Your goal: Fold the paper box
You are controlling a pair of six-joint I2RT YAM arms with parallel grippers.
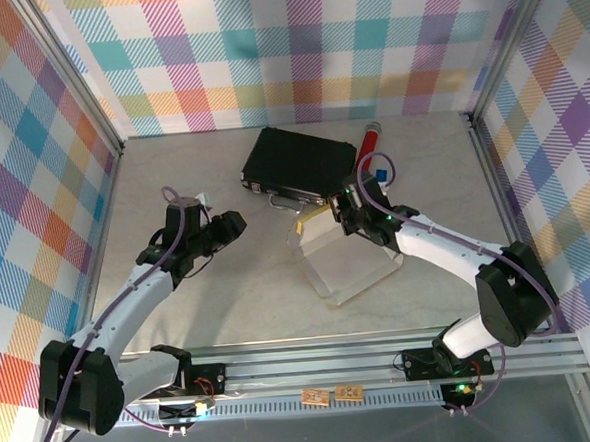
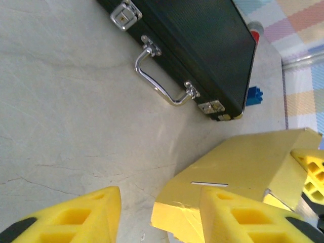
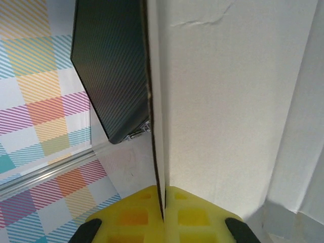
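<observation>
— Looking from above first: where is the paper box?
— Just on the near side of the black case, standing half-open with its whitish inside showing. The right gripper pinches the edge closest to the black case. The left gripper hangs off the case's near left corner, apart from the box.
— And the left wrist's view?
— The left gripper has its jaws spread, holding nothing. Beyond them the paper box shows bright yellow, creased, with a thin slot, just short of the black case.
— The right wrist?
— The right gripper is clamped on a thin panel of the paper box, pale face toward us, with the black case behind.
— So which step?
— An early fold, I'd say: one wall standing, nothing tucked. Next, the left gripper should reach in and press a flap over its crease while the right steadies.
</observation>
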